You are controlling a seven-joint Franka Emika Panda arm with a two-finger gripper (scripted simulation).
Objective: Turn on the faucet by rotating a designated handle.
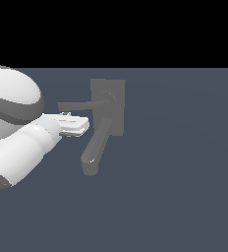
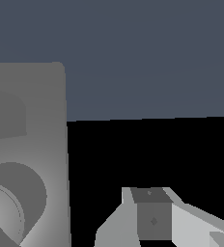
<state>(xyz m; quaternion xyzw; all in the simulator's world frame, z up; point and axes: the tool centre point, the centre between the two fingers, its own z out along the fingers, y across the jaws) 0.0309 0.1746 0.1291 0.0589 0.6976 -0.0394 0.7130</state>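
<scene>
We're looking at a flat slate-blue ground under a black backdrop. Fingers are sitting just below the handle near its free end; whether they're apart or together, we can't tell. Faucet is standing mid-scene, with the handle pointing to the exterior view's left from the hub and the spout angling down. Our worry: we're risking hitting the spout, or slipping off the thin lever tip.

floor: plain dark blue-grey surface | backdrop: flat black band above
</scene>
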